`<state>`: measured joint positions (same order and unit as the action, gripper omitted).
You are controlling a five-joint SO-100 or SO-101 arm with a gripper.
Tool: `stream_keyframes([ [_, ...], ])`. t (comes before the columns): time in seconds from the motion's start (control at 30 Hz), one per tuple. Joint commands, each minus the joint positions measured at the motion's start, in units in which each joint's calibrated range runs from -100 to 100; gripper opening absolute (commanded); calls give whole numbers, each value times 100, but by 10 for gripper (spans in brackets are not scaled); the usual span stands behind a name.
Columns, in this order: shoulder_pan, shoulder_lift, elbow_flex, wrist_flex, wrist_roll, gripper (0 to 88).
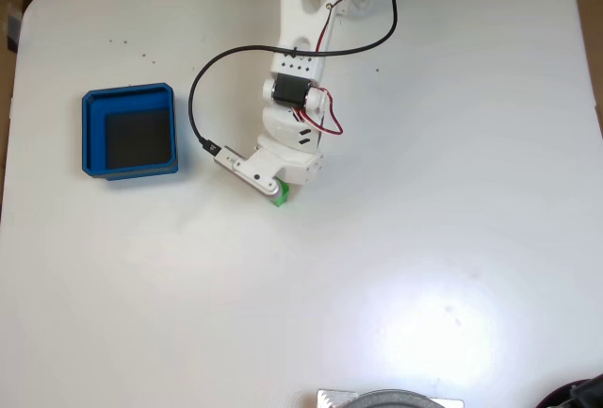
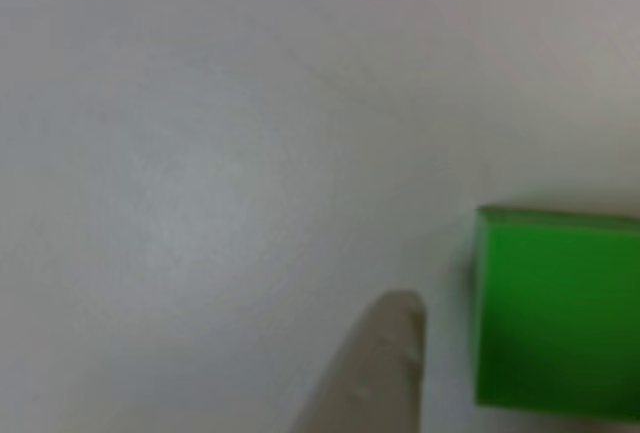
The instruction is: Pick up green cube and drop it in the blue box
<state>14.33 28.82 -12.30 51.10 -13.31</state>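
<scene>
While the white arm reaches down from the top edge in the fixed view, its gripper sits low over the green cube, which shows as a sliver of bright green poking out from under the arm's white housing. From up there I cannot tell how far the jaws are spread or whether they touch the cube, since the arm's own body covers them.

The other view, close to the surface, gives what the fixed view hides: one pale, blurred fingertip rising from the bottom edge, with the green cube just to its right. A thin strip of white tabletop shows between the two, so this finger stands apart from the cube's near face. The second finger is outside that picture, so the width of the opening stays unclear, and nothing shows the cube being pinched. The cube rests flat on the tabletop.

The fixed view alone shows the blue box, with its dark floor bare, lying well to the left of the cube on the white tabletop. A black cable loops from the arm toward the box side of the cube and plugs in near the gripper.

I count one green cube, one blue box and one arm.
</scene>
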Motion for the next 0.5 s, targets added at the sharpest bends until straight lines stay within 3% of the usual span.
stream_keyframes([
  [0.0, 56, -23, -296, -124, 0, 262],
  [0.47, 56, 136, -296, -328, 5, 253],
])
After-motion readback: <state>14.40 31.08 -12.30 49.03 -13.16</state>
